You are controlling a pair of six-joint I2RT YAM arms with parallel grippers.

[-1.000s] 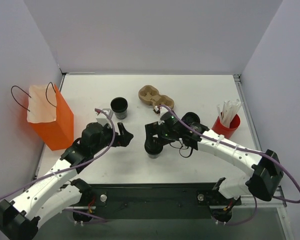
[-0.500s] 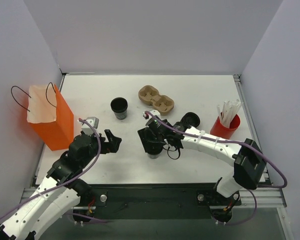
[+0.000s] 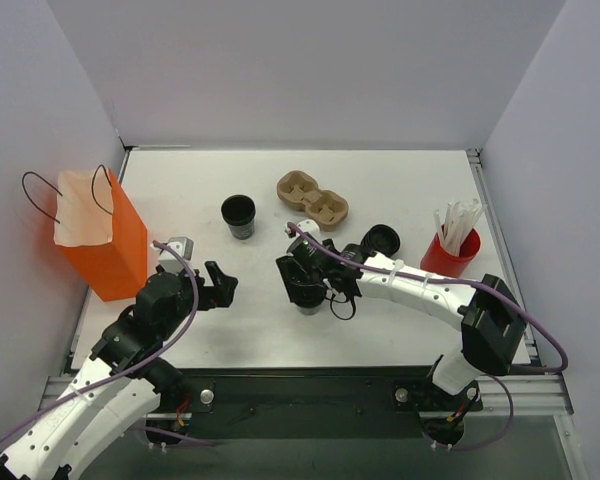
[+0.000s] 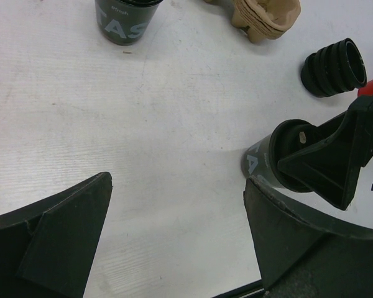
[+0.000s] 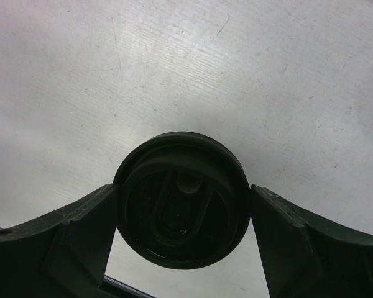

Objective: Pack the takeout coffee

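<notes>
Now | takeout coffee [image 5: 181,202]: upright on table [image 3: 410,180], near its middle, well apart from orange bag [image 3: 105,245] | right gripper [image 3: 305,292]: fingers [image 5: 81,239] pressed to both sides of the cup's lid | left gripper [image 4: 174,186]: spread wide, holding nothing, beside the cup

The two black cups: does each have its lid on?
The cup between the right gripper's fingers is lidded; the other cup, beside the cardboard carrier, is lidded too.
</notes>
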